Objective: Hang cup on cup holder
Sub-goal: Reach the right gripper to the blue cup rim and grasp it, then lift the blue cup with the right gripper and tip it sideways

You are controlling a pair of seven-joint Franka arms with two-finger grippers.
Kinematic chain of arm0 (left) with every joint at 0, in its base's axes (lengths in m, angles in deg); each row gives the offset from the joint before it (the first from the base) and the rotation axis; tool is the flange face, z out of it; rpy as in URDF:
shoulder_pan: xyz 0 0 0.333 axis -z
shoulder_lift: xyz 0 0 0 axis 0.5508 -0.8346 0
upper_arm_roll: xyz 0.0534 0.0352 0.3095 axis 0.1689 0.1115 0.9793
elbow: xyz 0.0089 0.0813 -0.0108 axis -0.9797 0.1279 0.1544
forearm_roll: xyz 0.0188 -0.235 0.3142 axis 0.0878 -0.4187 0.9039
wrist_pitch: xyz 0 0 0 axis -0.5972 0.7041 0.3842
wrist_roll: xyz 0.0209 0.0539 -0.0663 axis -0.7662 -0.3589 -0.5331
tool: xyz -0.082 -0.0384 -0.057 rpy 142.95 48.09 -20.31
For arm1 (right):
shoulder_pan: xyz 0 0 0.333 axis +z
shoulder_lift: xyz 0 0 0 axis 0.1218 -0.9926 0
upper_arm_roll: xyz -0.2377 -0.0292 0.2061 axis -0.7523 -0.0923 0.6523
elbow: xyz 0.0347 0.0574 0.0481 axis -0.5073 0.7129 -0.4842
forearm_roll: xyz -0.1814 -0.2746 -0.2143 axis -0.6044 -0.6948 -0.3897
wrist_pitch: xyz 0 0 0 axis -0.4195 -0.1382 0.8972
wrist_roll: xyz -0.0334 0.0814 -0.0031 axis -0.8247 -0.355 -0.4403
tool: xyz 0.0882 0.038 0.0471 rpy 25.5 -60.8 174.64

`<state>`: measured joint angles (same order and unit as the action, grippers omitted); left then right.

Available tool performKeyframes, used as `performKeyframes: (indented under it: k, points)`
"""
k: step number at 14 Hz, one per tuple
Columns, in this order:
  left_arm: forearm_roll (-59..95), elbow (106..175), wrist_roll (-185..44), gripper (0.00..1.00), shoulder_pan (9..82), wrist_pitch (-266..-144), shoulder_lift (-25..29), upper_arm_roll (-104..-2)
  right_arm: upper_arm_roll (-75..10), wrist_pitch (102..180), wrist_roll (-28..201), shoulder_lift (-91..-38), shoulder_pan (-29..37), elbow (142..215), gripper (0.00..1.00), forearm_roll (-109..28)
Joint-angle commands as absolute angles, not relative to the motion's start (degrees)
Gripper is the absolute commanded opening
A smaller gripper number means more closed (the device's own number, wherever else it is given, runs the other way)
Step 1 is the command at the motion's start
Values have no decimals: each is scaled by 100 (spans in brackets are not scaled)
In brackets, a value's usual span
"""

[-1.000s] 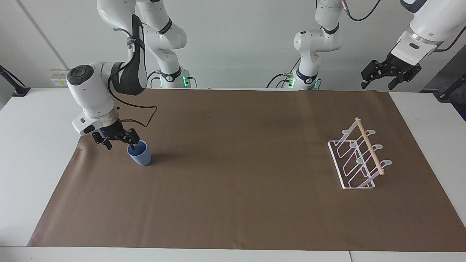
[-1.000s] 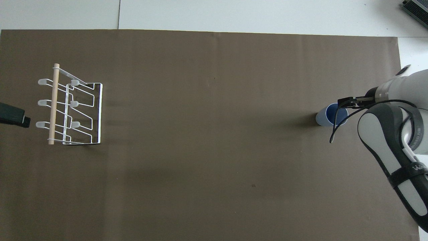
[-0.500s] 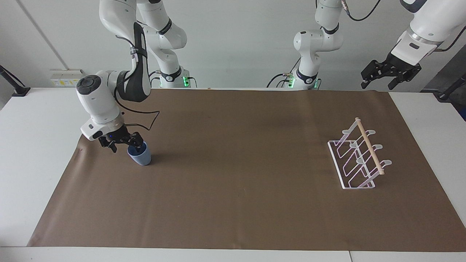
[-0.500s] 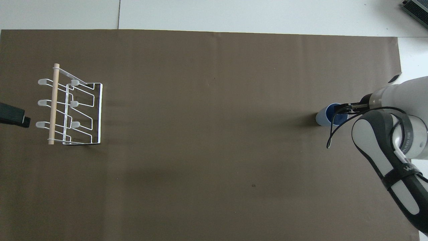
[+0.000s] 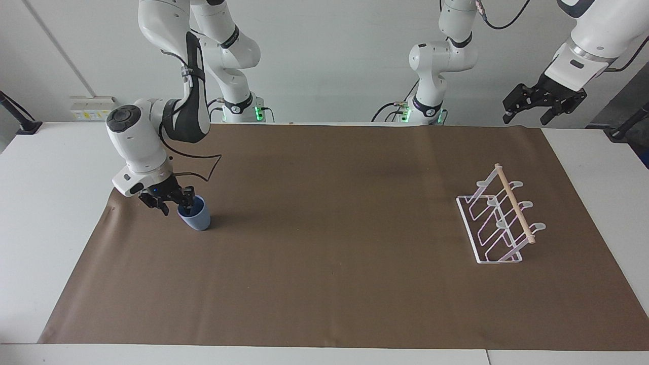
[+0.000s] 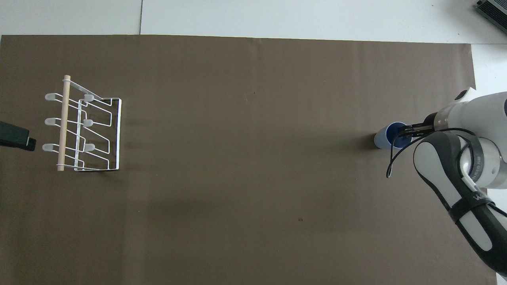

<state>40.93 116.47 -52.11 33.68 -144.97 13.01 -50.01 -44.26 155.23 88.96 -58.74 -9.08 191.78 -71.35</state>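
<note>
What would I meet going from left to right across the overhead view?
Left gripper → cup holder → bare brown mat → cup, with the right gripper at its rim.

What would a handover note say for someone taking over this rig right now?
Right gripper: down at the rim of the cup, one finger inside the mouth, one outside the wall; a firm grip cannot be confirmed.
Left gripper: open, waiting in the air past the left arm's end of the mat.
The cup stands upright on the brown mat at the right arm's end.
The cup holder stands at the left arm's end, every prong bare.
Done: reach to the cup.
Left: secure the grip, lift, carry across, hang the cup on a prong.
</note>
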Motion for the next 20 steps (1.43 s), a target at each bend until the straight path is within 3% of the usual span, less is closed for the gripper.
performKeyframes:
  k: [1, 6, 14, 20]
  points:
    - [4160, 11809, -5251, 100, 3333, -14507, 1449, -5017, -4375, 15644, 9110, -5896, -990, 19190, 0, -6722]
    - [4160, 11809, -5251, 100, 3333, -14507, 1449, -5017, -4375, 15399, 9109, -5939, -990, 18936, 0, -6527]
    - [4160, 11809, -5251, 100, 3333, -14507, 1449, -5017, -4226, 13984, 9162, -5624, -875, 17898, 0, -6114]
    - [4160, 11809, -5251, 100, 3333, -14507, 1449, -5017, -4102, 12912, 9495, -5482, -867, 17248, 0, -4735]
